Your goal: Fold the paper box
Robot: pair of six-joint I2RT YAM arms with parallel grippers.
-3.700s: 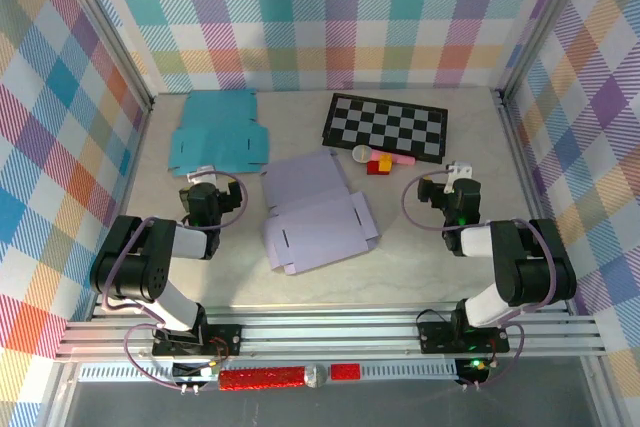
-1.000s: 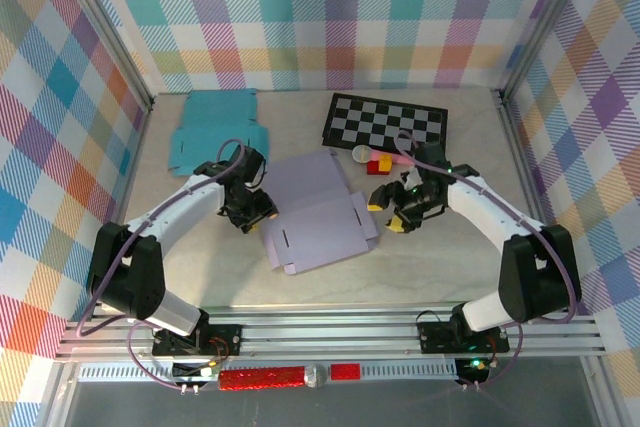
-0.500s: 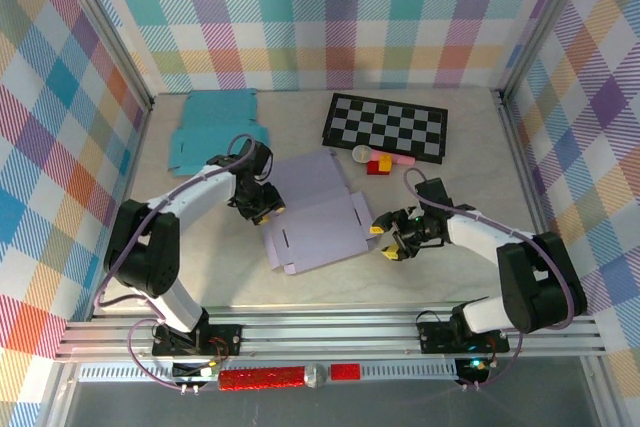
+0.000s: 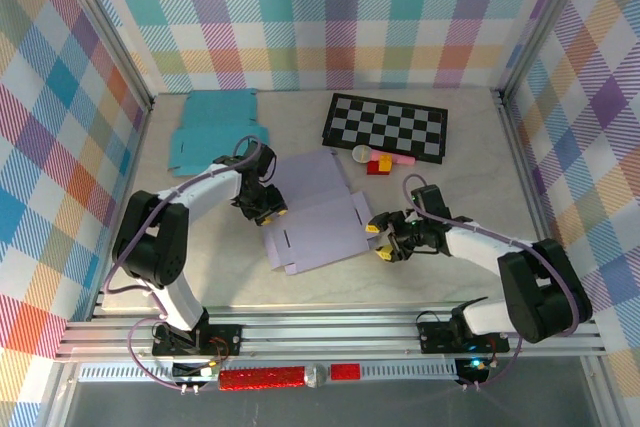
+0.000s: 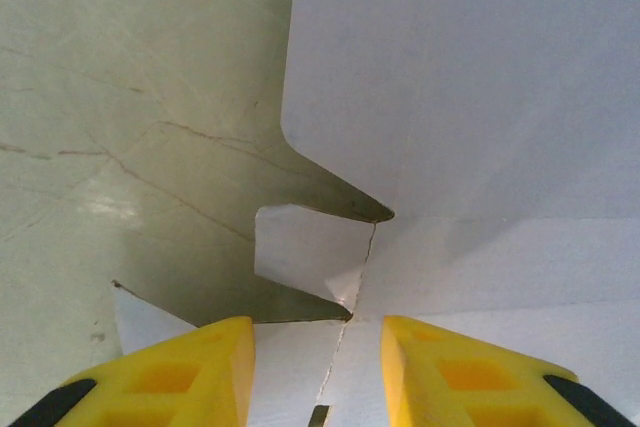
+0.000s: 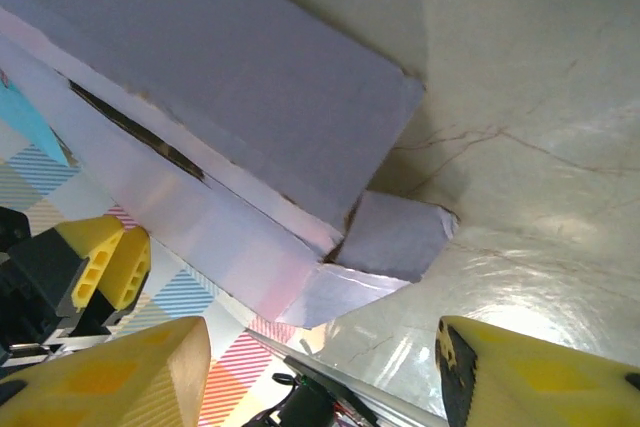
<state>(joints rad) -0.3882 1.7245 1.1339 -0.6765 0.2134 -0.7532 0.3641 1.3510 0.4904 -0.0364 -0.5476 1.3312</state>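
As it lies unfolded, the lilac box [image 4: 320, 227] looks mostly flat.

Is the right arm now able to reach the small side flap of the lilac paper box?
Probably yes. The right gripper stands open at the right edge of the lilac paper box, and the small side flap lies just ahead between its fingers, nothing blocking it.

lilac paper box [image 4: 315, 212] — unfolded; flat mid-table

Paper box [image 6: 230, 87] — corner flap [image 6: 395, 237] bent — ahead of wide-spread right end effector [image 6: 320, 372].
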